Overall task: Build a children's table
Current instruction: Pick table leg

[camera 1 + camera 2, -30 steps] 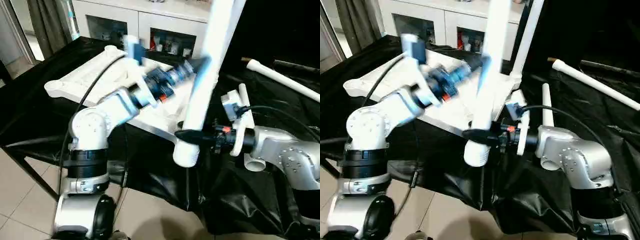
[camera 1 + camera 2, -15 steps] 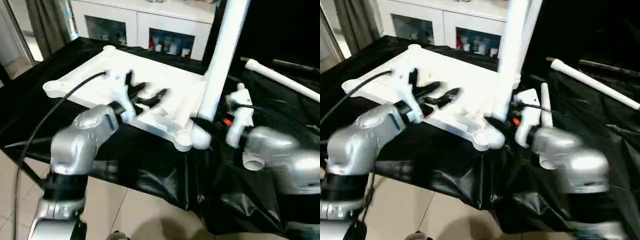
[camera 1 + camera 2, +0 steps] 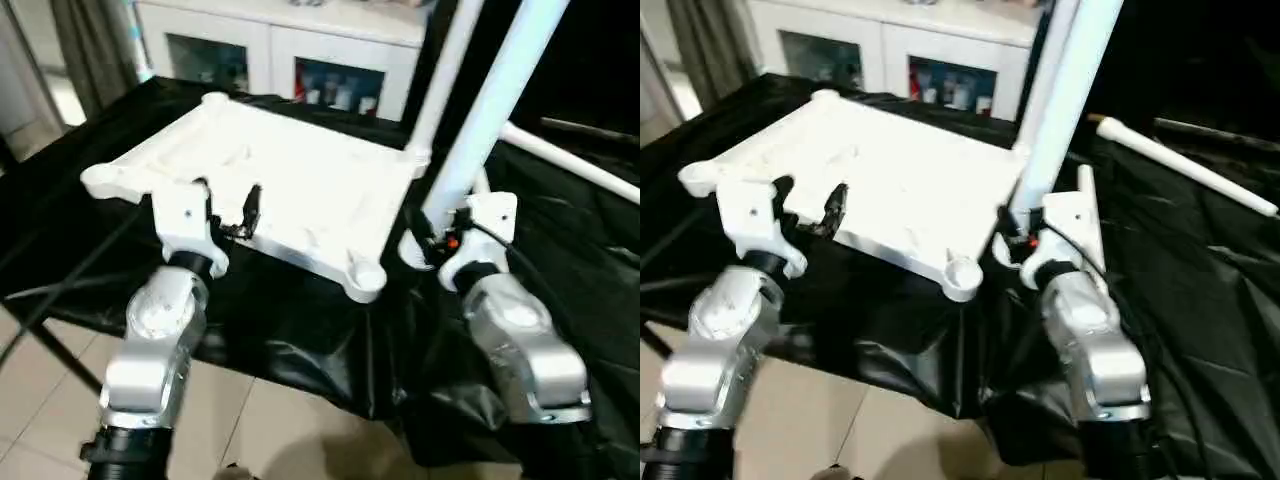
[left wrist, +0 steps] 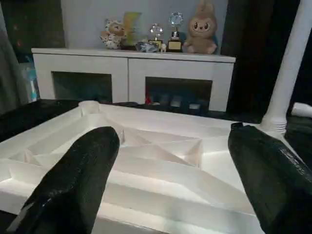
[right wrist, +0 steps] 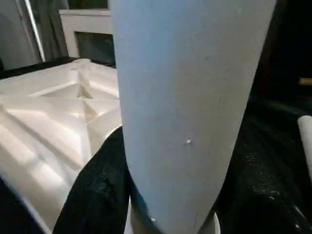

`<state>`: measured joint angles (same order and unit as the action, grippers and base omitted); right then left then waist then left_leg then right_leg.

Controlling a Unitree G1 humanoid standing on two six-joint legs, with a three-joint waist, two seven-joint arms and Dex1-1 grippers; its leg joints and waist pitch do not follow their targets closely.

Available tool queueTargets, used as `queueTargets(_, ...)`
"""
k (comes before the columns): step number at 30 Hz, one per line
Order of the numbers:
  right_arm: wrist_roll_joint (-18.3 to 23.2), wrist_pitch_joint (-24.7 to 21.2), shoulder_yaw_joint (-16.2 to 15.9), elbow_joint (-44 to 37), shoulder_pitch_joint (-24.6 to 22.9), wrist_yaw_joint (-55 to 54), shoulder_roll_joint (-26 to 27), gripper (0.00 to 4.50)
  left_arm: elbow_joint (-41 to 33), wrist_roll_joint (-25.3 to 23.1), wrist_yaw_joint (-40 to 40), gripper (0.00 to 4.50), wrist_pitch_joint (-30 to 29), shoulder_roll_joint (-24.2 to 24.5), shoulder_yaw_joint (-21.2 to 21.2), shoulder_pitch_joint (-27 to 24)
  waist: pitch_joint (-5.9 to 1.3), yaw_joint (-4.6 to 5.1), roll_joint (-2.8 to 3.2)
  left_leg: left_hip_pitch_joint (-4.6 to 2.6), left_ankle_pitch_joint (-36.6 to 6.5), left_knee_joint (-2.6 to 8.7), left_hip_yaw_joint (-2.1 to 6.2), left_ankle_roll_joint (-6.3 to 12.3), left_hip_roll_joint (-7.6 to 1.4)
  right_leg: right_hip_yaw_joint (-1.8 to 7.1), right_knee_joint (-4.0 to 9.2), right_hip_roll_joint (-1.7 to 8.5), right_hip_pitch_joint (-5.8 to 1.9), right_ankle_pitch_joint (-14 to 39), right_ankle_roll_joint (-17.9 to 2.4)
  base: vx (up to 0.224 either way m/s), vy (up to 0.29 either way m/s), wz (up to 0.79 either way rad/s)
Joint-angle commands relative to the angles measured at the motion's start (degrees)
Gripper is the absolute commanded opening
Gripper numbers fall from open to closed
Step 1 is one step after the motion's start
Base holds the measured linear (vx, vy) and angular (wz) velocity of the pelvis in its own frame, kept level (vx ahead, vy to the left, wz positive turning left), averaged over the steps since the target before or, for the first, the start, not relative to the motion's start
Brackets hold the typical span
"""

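The white tabletop (image 3: 300, 180) lies ribbed side up on the black-covered table. One white leg (image 3: 445, 70) stands upright in its far right corner socket. My right gripper (image 3: 425, 237) is shut on a second leg (image 3: 490, 110) near its lower end and holds it steeply tilted, just off the tabletop's right edge and beside the bare near right socket (image 3: 366, 274). In the right wrist view this leg (image 5: 185, 97) sits between the black fingers (image 5: 97, 195). My left gripper (image 3: 228, 213) is open at the tabletop's near edge, with its fingers (image 4: 73, 185) wide apart over the ribs (image 4: 161, 156).
A third leg (image 3: 570, 165) lies on the black sheet (image 3: 300, 330) at the right. A white glass-door cabinet (image 3: 290, 50) stands behind the table, with toys and trophies (image 4: 161, 36) on top. Tiled floor (image 3: 280, 430) shows below the table's front edge.
My left arm has pulled back from over the tabletop to its near edge, gripper still open. My right gripper has swung the held leg rightward, past the near right socket.
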<state>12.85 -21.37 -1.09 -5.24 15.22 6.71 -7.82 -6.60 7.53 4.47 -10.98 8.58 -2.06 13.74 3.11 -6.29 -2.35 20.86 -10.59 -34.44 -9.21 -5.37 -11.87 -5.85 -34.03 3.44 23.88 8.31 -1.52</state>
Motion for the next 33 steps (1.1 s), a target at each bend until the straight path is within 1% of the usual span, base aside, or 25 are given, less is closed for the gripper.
queueTargets(1, -0.3, 0.6, 0.2, 0.6, -0.4, -0.1, -0.3, 1.89, 0.2, -0.5, -0.6, 4.13, 0.5, 0.2, -0.2, 0.1, -3.75, 0.29, 0.57, -0.30, -15.8, 4.17, 0.27, -0.27, -0.55, 2.42, 5.57, 3.72, -2.84, 26.5, 3.0, 0.000, 0.000, 0.00)
queueTargets(2, -0.3, 0.6, 0.2, 0.6, -0.4, -0.1, -0.3, 1.89, 0.2, -0.5, -0.6, 4.13, 0.5, 0.2, -0.2, 0.1, -3.74, 0.32, 0.59, -0.34, -15.9, 4.15, 0.29, -0.27, -0.55, 2.42, 5.56, 3.72, -2.77, 26.6, 2.9, 0.000, 0.000, 0.00)
queueTargets(3, -0.3, 0.6, 0.2, 0.6, -0.4, -0.1, -0.3, 1.89, 0.2, -0.5, -0.6, 4.13, 0.5, 0.2, -0.2, 0.1, -3.80, 0.50, 0.57, -0.18, -15.5, 4.18, 0.37, -0.27, -0.59, 2.44, 5.40, 3.71, -2.89, 25.7, 2.6, 0.000, 0.000, 0.00)
queueTargets(4, -0.3, 0.6, 0.2, 0.6, -0.4, -0.1, -0.3, 1.89, 0.2, -0.5, -0.6, 4.13, 0.5, 0.2, -0.2, 0.1, -3.81, 0.52, 0.59, -0.19, -15.4, 4.19, 0.38, -0.27, -0.62, 2.47, 5.31, 3.72, -2.87, 25.2, 2.4, 0.000, 0.000, 0.00)
queueTargets(8, -0.3, 0.6, 0.2, 0.6, -0.4, -0.1, -0.3, 1.89, 0.2, -0.5, -0.6, 4.13, 0.5, 0.2, -0.2, 0.1, -3.94, 0.59, 0.67, -0.11, -13.8, 4.19, 0.38, -0.08, -0.79, 2.71, 4.74, 3.72, -3.00, 21.5, 0.8, 0.000, 0.000, 0.00)
queueTargets(9, -0.3, 0.6, 0.2, 0.6, -0.4, -0.1, -0.3, 1.89, 0.2, -0.5, -0.6, 4.13, 0.5, 0.2, -0.2, 0.1, -3.99, 0.59, 0.72, -0.08, -13.2, 4.19, 0.37, -0.13, -0.86, 2.82, 4.48, 3.73, -3.05, 19.8, 0.0, 0.000, 0.000, 0.00)
queueTargets(12, -0.3, 0.6, 0.2, 0.6, -0.4, -0.1, -0.3, 1.89, 0.2, -0.5, -0.6, 4.13, 0.5, 0.2, -0.2, 0.1, -3.92, 0.69, 0.73, -0.11, -13.3, 4.23, 0.32, -0.17, -0.88, 2.93, 4.34, 3.73, -3.11, 18.7, -0.9, 0.000, 0.000, 0.00)
queueTargets(16, -0.3, 0.6, 0.2, 0.6, -0.4, -0.1, -0.3, 1.89, 0.2, -0.5, -0.6, 4.13, 0.5, 0.2, -0.2, 0.1, -3.84, 0.69, 0.71, -0.20, -14.1, 4.20, 0.24, -0.15, -0.79, 2.93, 4.58, 3.78, -3.06, 20.5, -0.6, 0.000, 0.000, 0.00)
queueTargets(18, -0.3, 0.6, 0.2, 0.6, -0.4, -0.1, -0.3, 1.89, 0.2, -0.5, -0.6, 4.13, 0.5, 0.2, -0.2, 0.1, -3.75, 0.74, 0.70, -0.25, -14.8, 4.19, 0.25, -0.17, -0.73, 2.83, 4.92, 3.81, -2.97, 22.8, 0.1, 0.000, 0.000, 0.00)
queueTargets(20, -0.3, 0.6, 0.2, 0.6, -0.4, -0.1, -0.3, 1.89, 0.2, -0.5, -0.6, 4.13, 0.5, 0.2, -0.2, 0.1, -3.78, 0.78, 0.67, -0.28, -15.0, 4.18, 0.28, -0.20, -0.73, 2.80, 4.98, 3.79, -2.94, 23.3, 0.5, 0.000, 0.000, 0.00)
queueTargets(25, -0.3, 0.6, 0.2, 0.6, -0.4, -0.1, -0.3, 1.89, 0.2, -0.5, -0.6, 4.13, 0.5, 0.2, -0.2, 0.1, -3.90, 0.89, 0.63, -0.07, -13.9, 4.13, 0.32, -0.11, -0.74, 2.84, 4.73, 3.80, -3.08, 21.8, 0.3, 0.000, 0.000, 0.00)
queueTargets(29, -0.3, 0.6, 0.2, 0.6, -0.4, -0.1, -0.3, 1.89, 0.2, -0.5, -0.6, 4.13, 0.5, 0.2, -0.2, 0.1, -3.93, 0.97, 0.66, -0.07, -13.5, 4.14, 0.29, -0.06, -0.79, 2.91, 4.47, 3.76, -3.13, 20.0, -0.6, 0.000, 0.000, 0.00)
queueTargets(33, -0.3, 0.6, 0.2, 0.6, -0.4, -0.1, -0.3, 1.89, 0.2, -0.5, -0.6, 4.13, 0.5, 0.2, -0.2, 0.1, -3.85, 1.01, 0.68, -0.12, -14.0, 4.16, 0.28, -0.09, -0.77, 2.90, 4.61, 3.77, -3.09, 21.0, -0.5, 0.000, 0.000, 0.00)
